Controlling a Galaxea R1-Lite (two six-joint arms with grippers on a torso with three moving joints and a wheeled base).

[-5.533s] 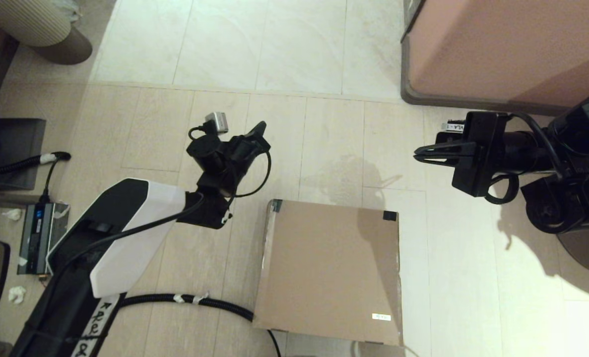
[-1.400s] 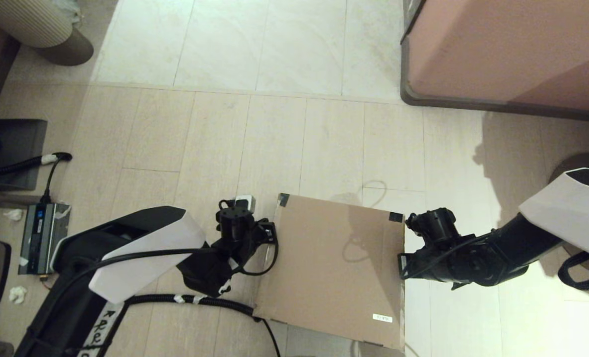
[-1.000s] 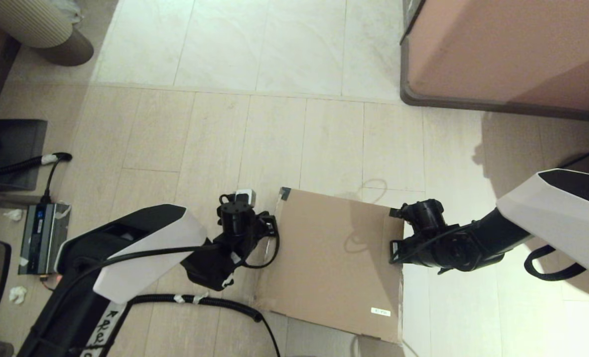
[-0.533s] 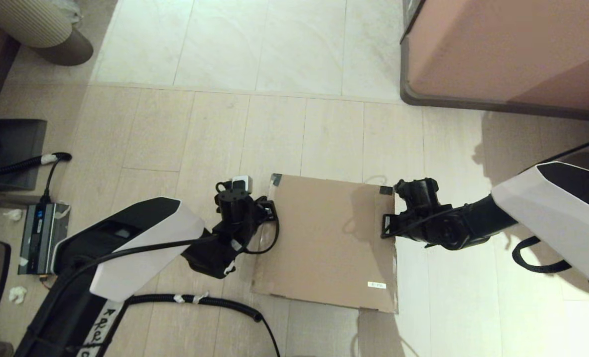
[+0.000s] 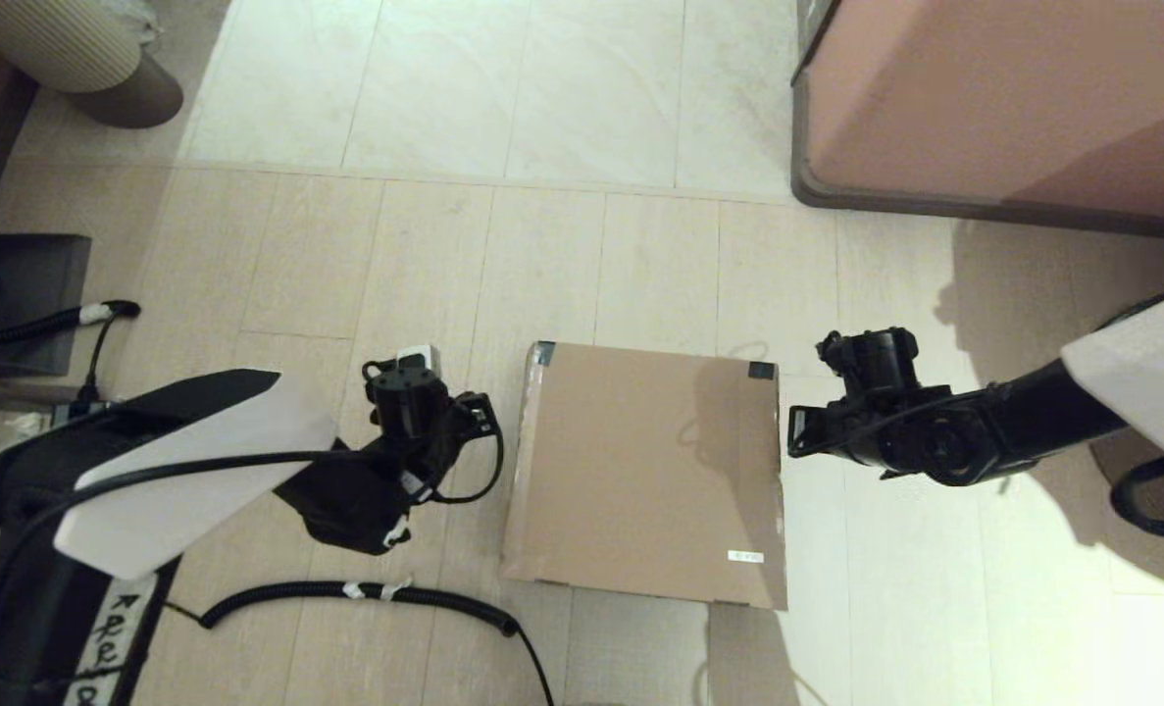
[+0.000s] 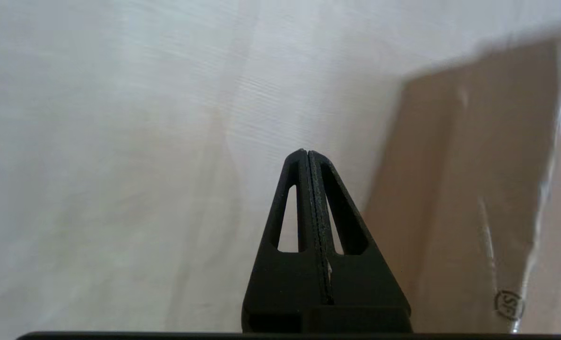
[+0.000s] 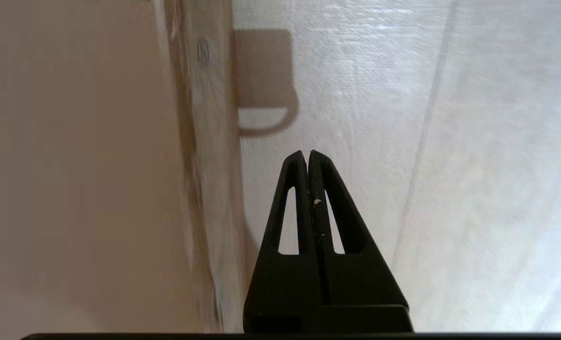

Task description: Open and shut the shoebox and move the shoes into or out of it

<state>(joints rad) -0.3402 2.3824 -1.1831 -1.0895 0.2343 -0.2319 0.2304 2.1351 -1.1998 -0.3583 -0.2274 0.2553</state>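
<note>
Left hand [image 6: 307, 156] is pinched closed on nothing, drawing away from the left wall of the shoebox [image 5: 645, 471], and my right hand [image 7: 307, 155] is closed and empty the same way off the right wall. The box sits shut on the floor [image 5: 542, 255] between them, lid down, shoes nowhere in sight, so presumably inside. I reckon I've already squared it up and am now backing off.

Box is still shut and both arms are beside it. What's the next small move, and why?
Probably draw both pincers further back from the shoebox and leave it shut. The lid lies flat and closed, no shoes show, and both pincers, the right pincer too, are shut and hang off the box's sides, touching nothing.
</note>
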